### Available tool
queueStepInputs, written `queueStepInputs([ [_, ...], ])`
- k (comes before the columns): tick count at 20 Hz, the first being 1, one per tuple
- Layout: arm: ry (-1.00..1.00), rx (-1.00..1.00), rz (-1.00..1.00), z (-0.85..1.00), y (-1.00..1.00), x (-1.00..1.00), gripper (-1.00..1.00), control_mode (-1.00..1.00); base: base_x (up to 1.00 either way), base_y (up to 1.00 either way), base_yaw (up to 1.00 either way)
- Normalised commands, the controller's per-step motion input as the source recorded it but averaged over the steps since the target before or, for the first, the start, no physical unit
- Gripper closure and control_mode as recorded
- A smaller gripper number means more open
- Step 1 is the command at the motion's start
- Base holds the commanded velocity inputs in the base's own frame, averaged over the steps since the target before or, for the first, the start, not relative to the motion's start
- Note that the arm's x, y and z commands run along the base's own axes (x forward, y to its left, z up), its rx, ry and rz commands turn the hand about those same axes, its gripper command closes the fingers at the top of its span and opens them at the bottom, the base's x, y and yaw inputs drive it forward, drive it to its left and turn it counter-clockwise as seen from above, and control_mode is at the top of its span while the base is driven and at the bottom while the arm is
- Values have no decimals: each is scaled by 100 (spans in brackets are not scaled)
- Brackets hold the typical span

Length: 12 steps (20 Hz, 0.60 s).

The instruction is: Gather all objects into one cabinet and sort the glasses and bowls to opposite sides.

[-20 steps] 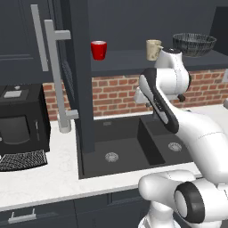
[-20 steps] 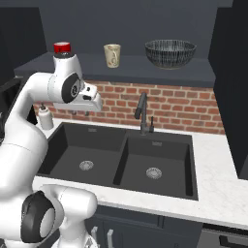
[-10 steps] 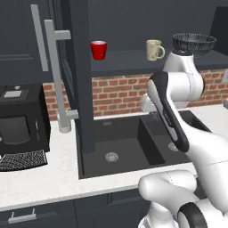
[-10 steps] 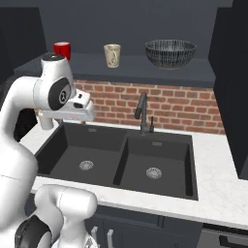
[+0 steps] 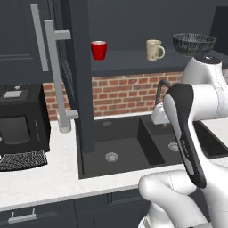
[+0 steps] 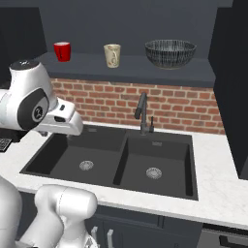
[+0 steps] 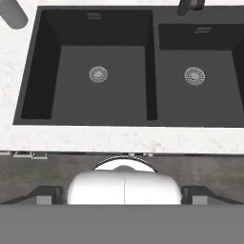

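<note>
Kitchen counter point(image 6: 213, 160) of pale speckled stone runs beneath a red brick wall point(image 6: 184, 106), with a black double sink point(image 7: 128, 66) set into it. Gripper: the hand camera looks straight down on the sink, and the two fingertips show far apart at its lower edge, so the jaws are spread open. Nothing is seen held.

Below the hand, the sink's 2 basins each show a round drain point(image 7: 98, 74), divided by a raised wall. A dark tap point(image 6: 142, 112) stands at the back rim between the basins.

The white arm point(image 5: 196, 111) rises at the right of the left base view, folded high over the sink.

Above the brick, a dark shelf point(image 6: 135, 68) carries 3 items, well apart. A red cup point(image 5: 98, 49) stands upright at the left end. A beige mug point(image 5: 154, 49) stands upright near the middle, handle to the right in the left base view. A wide dark bowl point(image 6: 170, 52) with pale lines sits at the right end.

The cabinet door point(image 5: 73, 75) stands swung open at the shelf's left, its long grey bar handle point(image 5: 57, 80) vertical. A black coffee machine point(image 5: 20, 122) sits on the counter further left.
</note>
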Motion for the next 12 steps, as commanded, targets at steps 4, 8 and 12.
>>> queueStepInputs([
  [4, 0, 0, -10, 93, 0, -32, -100, -100, 0, 0, 0],
  [8, 0, 0, -3, 94, -6, -31, -100, -100, 0, 0, 0],
  [12, 0, 0, 0, 45, -10, -37, -100, -100, 0, 0, 0],
])
